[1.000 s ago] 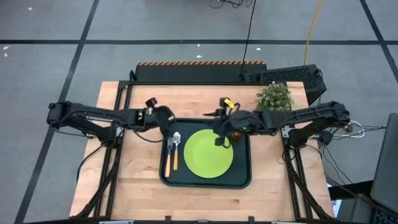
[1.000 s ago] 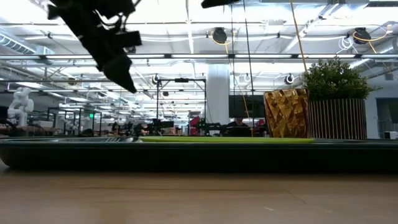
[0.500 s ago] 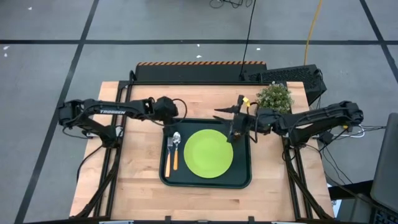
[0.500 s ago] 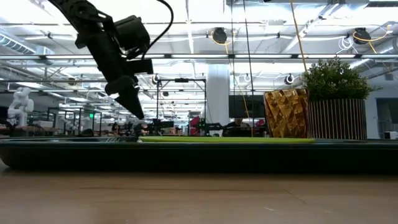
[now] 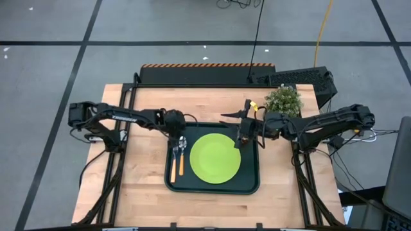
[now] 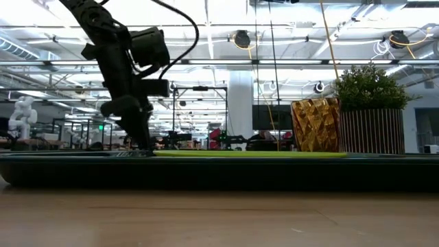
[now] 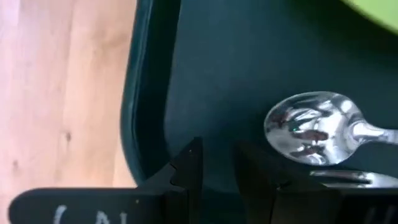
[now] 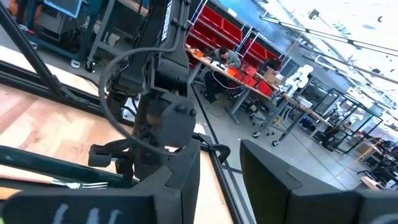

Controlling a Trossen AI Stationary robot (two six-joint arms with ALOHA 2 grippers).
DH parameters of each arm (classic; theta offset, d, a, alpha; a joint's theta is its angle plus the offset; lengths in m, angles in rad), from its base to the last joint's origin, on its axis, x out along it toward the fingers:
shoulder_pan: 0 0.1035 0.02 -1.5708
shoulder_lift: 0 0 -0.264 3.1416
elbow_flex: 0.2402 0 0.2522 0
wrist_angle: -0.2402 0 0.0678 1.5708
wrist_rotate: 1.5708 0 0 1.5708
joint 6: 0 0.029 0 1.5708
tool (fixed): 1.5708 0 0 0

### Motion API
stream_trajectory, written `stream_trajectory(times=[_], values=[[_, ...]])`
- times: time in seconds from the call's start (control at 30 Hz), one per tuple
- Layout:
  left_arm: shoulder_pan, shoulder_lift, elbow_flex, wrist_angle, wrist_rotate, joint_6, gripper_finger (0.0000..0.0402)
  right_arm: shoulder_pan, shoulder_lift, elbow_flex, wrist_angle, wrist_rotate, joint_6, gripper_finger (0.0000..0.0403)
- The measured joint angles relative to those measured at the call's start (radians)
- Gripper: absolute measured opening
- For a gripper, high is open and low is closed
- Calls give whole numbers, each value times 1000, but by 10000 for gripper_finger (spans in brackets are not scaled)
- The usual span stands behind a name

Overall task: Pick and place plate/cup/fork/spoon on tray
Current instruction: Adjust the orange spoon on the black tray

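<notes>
High view: tray (image 5: 212, 187) sits mid-table, long edge nearest the camera side bare. Plate (image 5: 215, 158) lies flat on the tray, right of centre. Fork (image 5: 173, 163) and spoon (image 5: 182, 156) lie side by side on the tray's left strip, orange handles toward the near edge, spoon between fork and plate. Left gripper (image 5: 176, 132) is down at the tray's far-left corner, just past the spoon bowl; left wrist view shows its fingers (image 7: 189, 168) a narrow gap apart over bare tray floor, nothing between them, spoon bowl just beside. Right gripper (image 5: 241, 136) hovers over the tray's far-right corner, fingers (image 8: 180, 180) apart, holding nothing. Cup (image 6: 315, 125) probably stands on the tray's far-right part beside the plate, judging from the low view; the overhead arm hides it. Keyboard (image 5: 302, 78) at far right corner.
</notes>
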Motion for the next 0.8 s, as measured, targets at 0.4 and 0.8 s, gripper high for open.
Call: stream_trajectory(times=[0.4, 0.8], values=[[-40, 10, 0, -3, -18, -31, 90, -2, 0, 0, 10, 0, -25, 107], [-45, 10, 0, 49, -42, -30, 90, -2, 0, 0, 10, -1, -18, 107]])
